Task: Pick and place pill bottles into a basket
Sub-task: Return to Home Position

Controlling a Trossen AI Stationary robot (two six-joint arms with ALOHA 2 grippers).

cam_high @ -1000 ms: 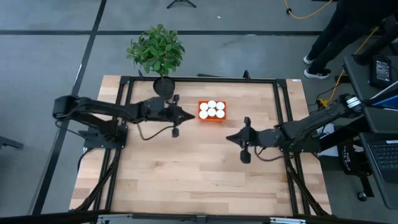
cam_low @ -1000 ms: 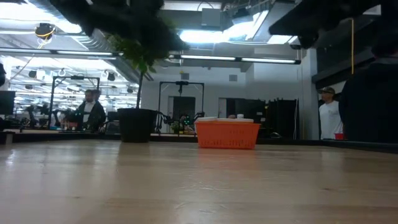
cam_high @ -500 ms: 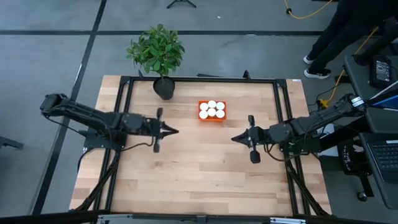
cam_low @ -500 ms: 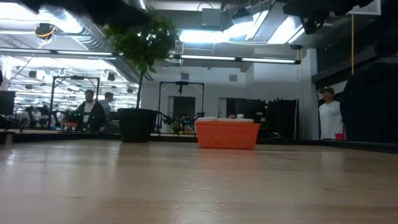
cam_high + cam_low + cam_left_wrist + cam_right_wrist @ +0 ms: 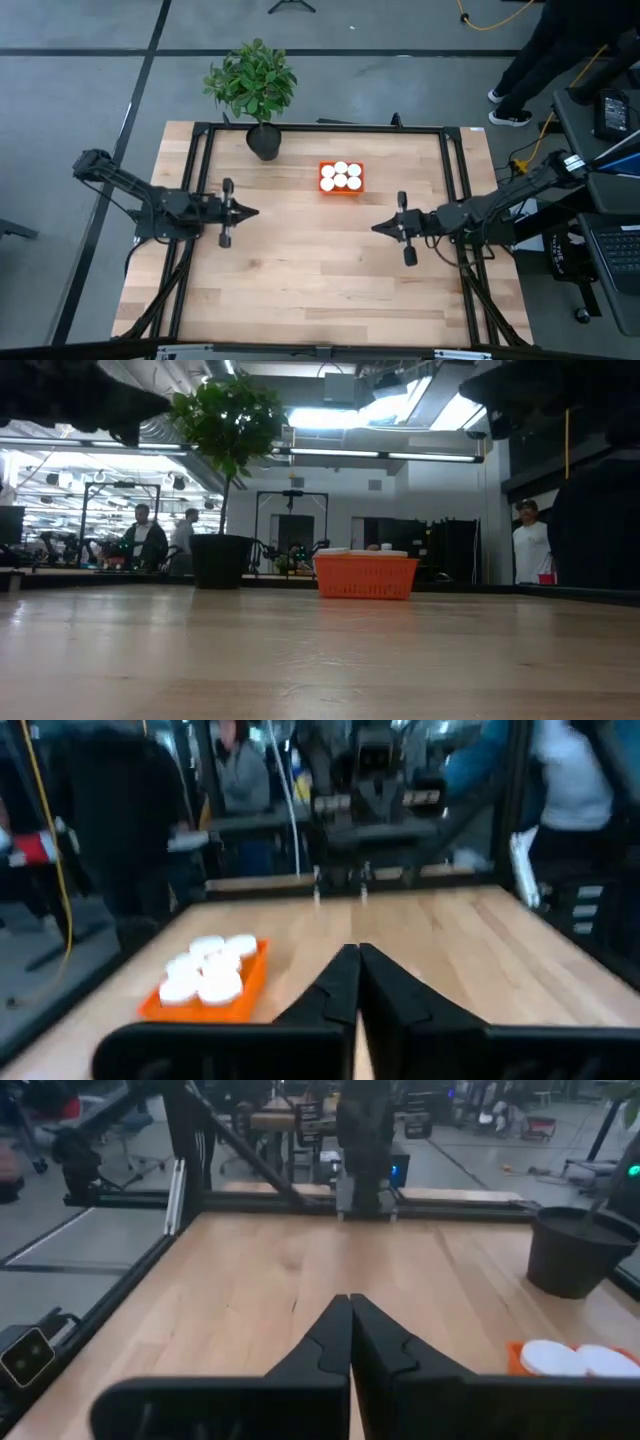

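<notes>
Since a second ago the left gripper [image 5: 250, 211] has drawn back from beside the basket [image 5: 341, 193] to mid-left of the frame, its fingers pressed together and empty. The right gripper [image 5: 378, 228], right of centre, is likewise pinched closed and empty. Bare wooden table [image 5: 320, 290] lies open between and below them. The orange basket sits upper centre, well apart from both, holding the white-capped pill bottles [image 5: 341, 175]. A dark plant pot [image 5: 264, 141] stands near the table's top edge, left of the basket. A person [image 5: 560, 45] stands upper right.
</notes>
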